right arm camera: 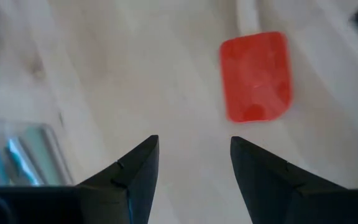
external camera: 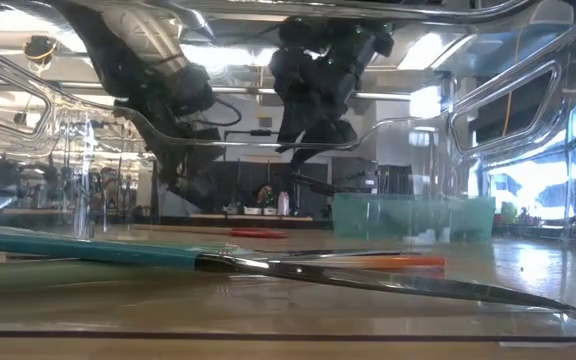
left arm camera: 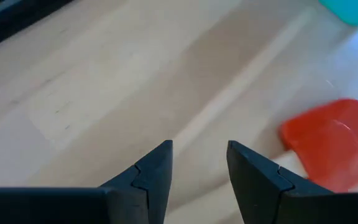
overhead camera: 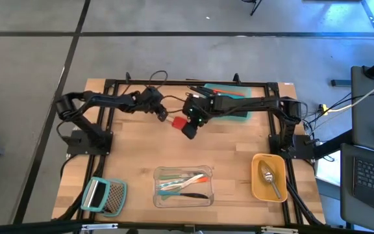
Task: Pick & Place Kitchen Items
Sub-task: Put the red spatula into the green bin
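Lying nearest the low camera, a teal-handled tool [external camera: 88,250] rests inside the clear container [overhead camera: 183,186] at the table's front edge, alongside other slim teal, orange and green tools [overhead camera: 182,182]. Both arms reach inward from the back corners of the wooden table [overhead camera: 141,149], elbows bent, meeting near its middle rear. Left gripper [left arm camera: 199,171] hovers above bare wood with its fingers spread apart and nothing between them; the red spatula [left arm camera: 331,144] lies just beside it. Right gripper [right arm camera: 194,163] points down over the table, fingers likewise spread and empty, the red blade flat on the wood just beyond its tips. Behind the right arm sits a teal container [overhead camera: 229,110]. At the front right, a silver spoon [overhead camera: 269,177] lies in the yellow container [overhead camera: 257,185]; a metal grater [overhead camera: 104,195] lies at the front left.
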`<state>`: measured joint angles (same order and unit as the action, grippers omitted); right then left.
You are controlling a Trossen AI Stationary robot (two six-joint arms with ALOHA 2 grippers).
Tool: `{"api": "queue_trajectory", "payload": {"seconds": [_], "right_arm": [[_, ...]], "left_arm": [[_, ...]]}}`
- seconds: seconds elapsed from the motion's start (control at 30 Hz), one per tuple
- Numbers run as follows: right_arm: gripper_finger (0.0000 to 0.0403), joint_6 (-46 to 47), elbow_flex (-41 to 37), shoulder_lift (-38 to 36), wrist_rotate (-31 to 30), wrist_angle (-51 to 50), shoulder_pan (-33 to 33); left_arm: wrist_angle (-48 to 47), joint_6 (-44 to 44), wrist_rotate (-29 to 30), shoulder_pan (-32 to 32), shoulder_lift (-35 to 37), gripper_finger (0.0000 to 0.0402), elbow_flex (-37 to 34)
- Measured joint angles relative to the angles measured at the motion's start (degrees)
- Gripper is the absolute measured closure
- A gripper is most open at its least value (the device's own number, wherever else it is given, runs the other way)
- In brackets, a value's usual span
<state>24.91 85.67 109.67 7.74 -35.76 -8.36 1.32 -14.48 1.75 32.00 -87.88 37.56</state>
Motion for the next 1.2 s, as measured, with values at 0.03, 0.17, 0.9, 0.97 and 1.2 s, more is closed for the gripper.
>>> {"api": "queue_trajectory", "payload": {"seconds": [0.03,0.17,0.9,0.97,1.2], "right_arm": [[0.0201,0.17,0.00,0.00,0.01,0.01,0.43],[0.0201,0.42,0.00,0.00,0.17,-0.30,1.82],[0.0201,-2.87,0.02,-0.05,0.26,-4.43,2.88],[0.0201,-2.32,0.02,-0.07,0.64,-4.80,3.09],[0.0201,-1.72,0.02,-0.07,0.69,-4.76,4.38]], "left_arm": [[0.84,-0.49,-0.36,0.40,-0.84,0.0254,0.00],[0.70,-1.35,-2.92,0.30,-4.13,0.0254,0.02],[0.11,-16.75,13.64,-22.23,-3.37,0.0260,-0.11],[1.33,-15.84,14.34,-20.67,-2.94,0.0267,-0.09],[3.79,-10.80,8.59,-11.05,-3.73,0.0291,0.00]]}}
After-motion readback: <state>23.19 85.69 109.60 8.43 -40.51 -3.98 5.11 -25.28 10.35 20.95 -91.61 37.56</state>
